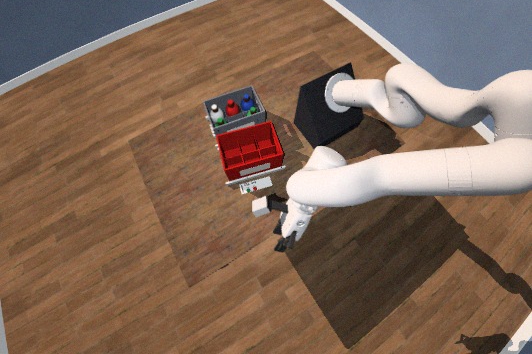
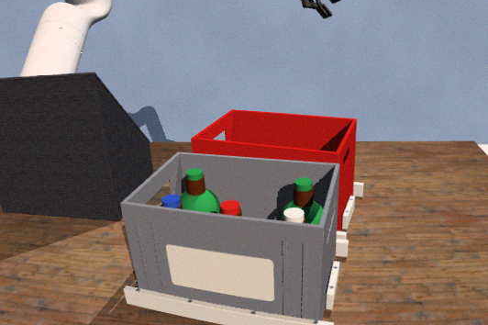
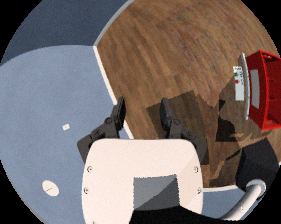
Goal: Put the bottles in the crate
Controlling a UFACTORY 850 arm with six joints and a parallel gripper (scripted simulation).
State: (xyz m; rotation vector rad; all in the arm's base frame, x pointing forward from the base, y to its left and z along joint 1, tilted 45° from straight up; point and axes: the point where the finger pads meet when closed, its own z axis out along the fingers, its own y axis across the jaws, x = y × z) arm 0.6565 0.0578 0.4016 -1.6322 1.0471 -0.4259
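Note:
My gripper is open and empty, in the air beyond the red crate's strip side. The red crate stands level; its visible compartments are empty. The grey crate stands level beside it. In it stand a white-capped bottle, a red-capped bottle, a blue-capped bottle and two green-capped bottles. The pick list shows a green and a red mark; its counts are too small to read.
White rails lie along the crates' outer sides. The black arm base stands beside the crates. The forearm reaches across on the base's side of the pick list.

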